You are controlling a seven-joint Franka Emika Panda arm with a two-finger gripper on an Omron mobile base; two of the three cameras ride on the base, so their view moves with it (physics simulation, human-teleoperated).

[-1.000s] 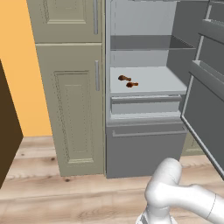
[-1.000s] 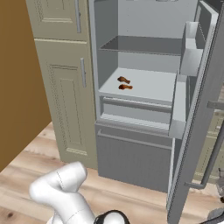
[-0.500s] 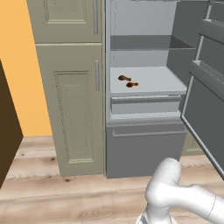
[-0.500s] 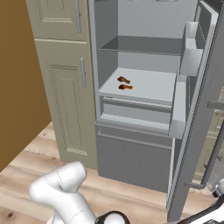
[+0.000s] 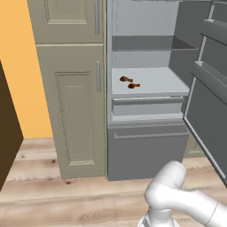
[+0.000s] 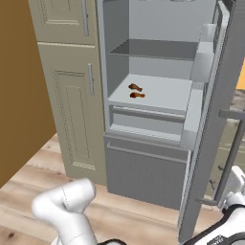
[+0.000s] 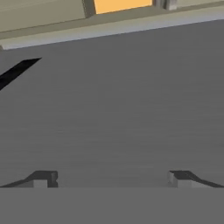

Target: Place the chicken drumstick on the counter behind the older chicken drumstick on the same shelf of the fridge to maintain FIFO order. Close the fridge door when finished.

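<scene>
Hand view: the gripper (image 7: 109, 178) shows as two dark fingertips (image 7: 43, 178) low in the frame, set far apart with nothing between them. Directly ahead of them, close up, is a flat grey brushed surface, the outer face of the fridge door (image 7: 113, 109); whether the tips touch it cannot be told. A beige strip and a patch of orange run along the top edge.

Right base view: the fridge door (image 6: 220, 115) stands open at the right of the frame, edge-on, with its vertical bar handle (image 6: 229, 153) on the outer side and pale inner bins (image 6: 203, 52) facing the cavity. The white arm (image 6: 67, 206) rises from the lower left.

Both base views: the fridge (image 5: 146, 146) occupies the centre, its pale interior exposed. Two brown chicken drumsticks lie on the wide pale shelf (image 5: 155, 84), near its left side. One drumstick (image 5: 126, 79) lies farther back; the other drumstick (image 5: 134, 85) lies just in front of it and slightly right. In the right base view the same pair appears as a rear piece (image 6: 135, 87) and a front piece (image 6: 137, 95). A darker shelf (image 6: 158, 48) sits above. A grey drawer front (image 5: 148, 153) closes the lower part. Beige cupboard doors (image 5: 75, 102) stand to the left of the fridge, above a wooden floor (image 5: 66, 199).
</scene>
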